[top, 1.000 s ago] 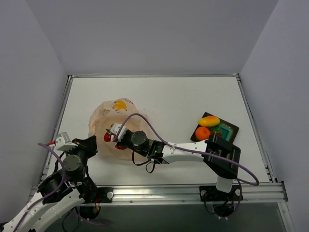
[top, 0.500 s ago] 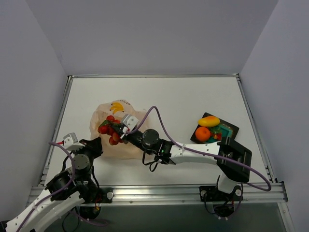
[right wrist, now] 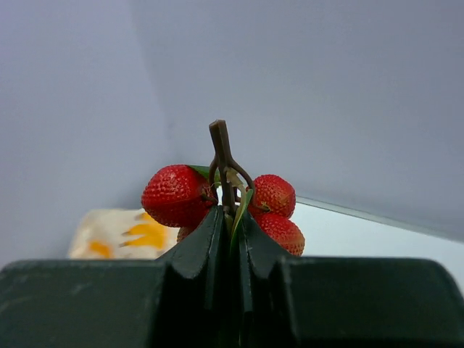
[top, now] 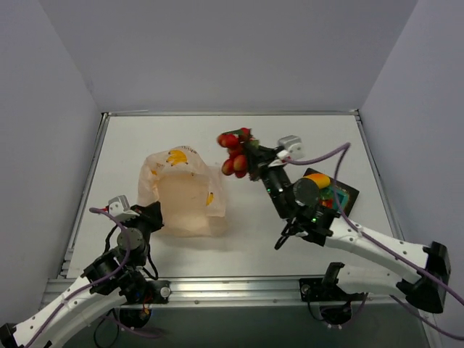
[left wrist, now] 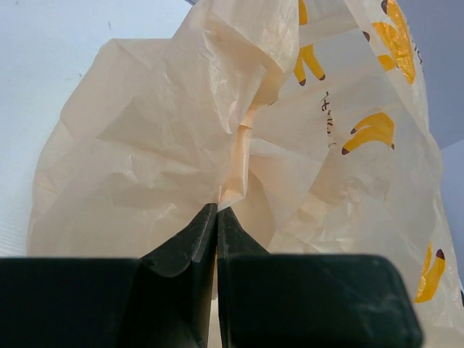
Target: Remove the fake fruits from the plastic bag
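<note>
The plastic bag (top: 181,192), pale peach with banana prints, stands crumpled on the left of the table. My left gripper (top: 154,214) is at its near-left edge, shut on a fold of the bag (left wrist: 239,130), with the pinched fold showing at the closed tips (left wrist: 217,210). My right gripper (top: 250,161) hangs in the air right of the bag. It is shut on the stem of a bunch of red strawberries (top: 234,151), whose fruits bulge out either side of the gripper (right wrist: 230,217) in the right wrist view. A yellow mango (top: 317,180) lies on the black tray (top: 349,194).
The right arm's forearm crosses over the near-left part of the tray and hides what else lies there. The table's raised rim (top: 232,114) runs along the back, with grey walls close behind and at both sides.
My right gripper has drawn the strawberry bunch up out of the bag and carried it right and toward the back. The left gripper has kept hold of the bag and shifted slightly right.
</note>
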{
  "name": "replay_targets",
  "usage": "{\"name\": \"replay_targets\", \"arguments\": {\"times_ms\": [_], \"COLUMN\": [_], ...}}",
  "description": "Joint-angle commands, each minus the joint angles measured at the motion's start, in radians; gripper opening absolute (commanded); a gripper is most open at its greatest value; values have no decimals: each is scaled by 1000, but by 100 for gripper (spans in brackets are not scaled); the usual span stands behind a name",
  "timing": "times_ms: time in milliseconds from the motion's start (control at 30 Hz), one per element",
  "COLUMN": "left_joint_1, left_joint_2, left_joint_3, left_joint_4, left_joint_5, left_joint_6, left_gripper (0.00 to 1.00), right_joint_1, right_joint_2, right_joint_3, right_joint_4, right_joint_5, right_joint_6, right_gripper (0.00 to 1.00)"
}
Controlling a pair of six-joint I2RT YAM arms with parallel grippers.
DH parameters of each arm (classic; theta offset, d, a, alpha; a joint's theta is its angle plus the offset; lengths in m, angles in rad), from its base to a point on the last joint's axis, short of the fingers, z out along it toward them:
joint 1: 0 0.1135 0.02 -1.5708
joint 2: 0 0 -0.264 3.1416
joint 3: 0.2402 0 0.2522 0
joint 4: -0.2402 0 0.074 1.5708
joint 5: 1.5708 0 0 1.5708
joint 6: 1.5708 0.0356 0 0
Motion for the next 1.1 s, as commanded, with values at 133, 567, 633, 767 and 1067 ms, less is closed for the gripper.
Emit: {"name": "replay_targets", "arguments": {"times_ms": [133,567,633,767,1067], "left_joint_1": [4,4,4,4,4], "left_joint_2": [-47,-127,-136,-132,-128], "left_joint_3": [-6,9,6,6,3], "left_joint_4": [66,17,16,20,14], "left_joint_5": [63,107,106,115,97], "left_joint_6": [139,179,173,168,164], "left_gripper": [2,2,2,2,2], "right_joint_1": [-278,-769,-788,-828,-868], "right_joint_2": [-357,-368,-364,-333,-272], "right_joint_3": [-184,-307,-301,-316,-325], "right_joint_4": [-422,-803,-836,-836,-836], "right_joint_5": [587,574,582,538,502], "right_joint_6": [251,604,617,614,652], "right_gripper": [0,0,0,0,0]}}
